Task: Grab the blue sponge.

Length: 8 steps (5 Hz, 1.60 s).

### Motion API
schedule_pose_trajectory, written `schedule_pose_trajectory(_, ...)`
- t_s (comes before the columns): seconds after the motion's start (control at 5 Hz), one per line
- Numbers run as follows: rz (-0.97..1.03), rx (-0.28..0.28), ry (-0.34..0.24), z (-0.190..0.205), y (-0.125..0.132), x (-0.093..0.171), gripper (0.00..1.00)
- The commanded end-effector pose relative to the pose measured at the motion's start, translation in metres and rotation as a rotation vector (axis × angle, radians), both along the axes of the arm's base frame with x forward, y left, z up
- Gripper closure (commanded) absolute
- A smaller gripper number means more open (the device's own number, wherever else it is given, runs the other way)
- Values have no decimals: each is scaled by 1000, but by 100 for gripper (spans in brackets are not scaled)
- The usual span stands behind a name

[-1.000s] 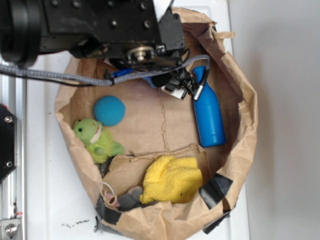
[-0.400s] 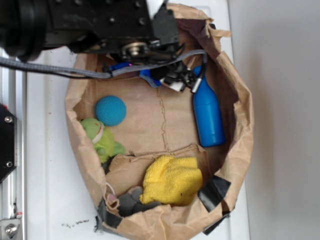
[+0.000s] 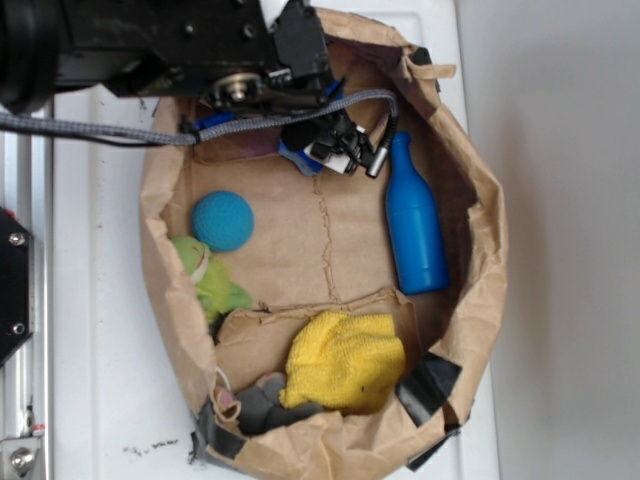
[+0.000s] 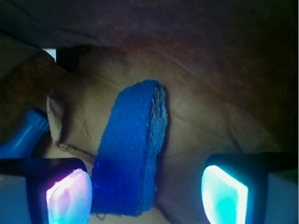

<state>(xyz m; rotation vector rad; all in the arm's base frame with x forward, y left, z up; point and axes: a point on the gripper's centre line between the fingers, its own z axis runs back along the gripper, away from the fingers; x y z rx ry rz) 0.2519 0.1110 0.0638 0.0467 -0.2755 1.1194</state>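
Note:
The blue sponge [image 4: 133, 154] stands on edge on the brown paper, its paler layer along the right side. It sits between the two lit fingers of my gripper [image 4: 147, 196], close against the left finger [image 4: 70, 196], with a wide gap to the right one. The jaws stand open around it. In the exterior view only a blue corner of the sponge [image 3: 293, 157] shows under the gripper [image 3: 335, 150], at the far end of the paper bag.
The paper bag [image 3: 480, 230] walls in everything. A tall blue bottle [image 3: 415, 225] lies right of the gripper, a teal ball [image 3: 222, 221] and green frog toy [image 3: 212, 280] lie to the left, and a yellow cloth [image 3: 345, 360] lies near the front.
The arm and gripper have shifted up and left towards the bag's far end. The bag's left wall has folded inward and now partly covers the frog.

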Motion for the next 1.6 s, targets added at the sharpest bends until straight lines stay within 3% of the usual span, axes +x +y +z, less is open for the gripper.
schedule_pose_trajectory(0.0,76,69,-65,-2,7,14,0)
schedule_pose_trajectory(0.4,115,123,-30,-15,4,26,0)
schedule_pose_trajectory(0.6,101,101,-16,-13,4,27,0)
schedule_pose_trajectory(0.8,95,82,-18,-12,5,25,100)
schedule_pose_trajectory(1.4,-23,47,-11,10,-3,26,100)
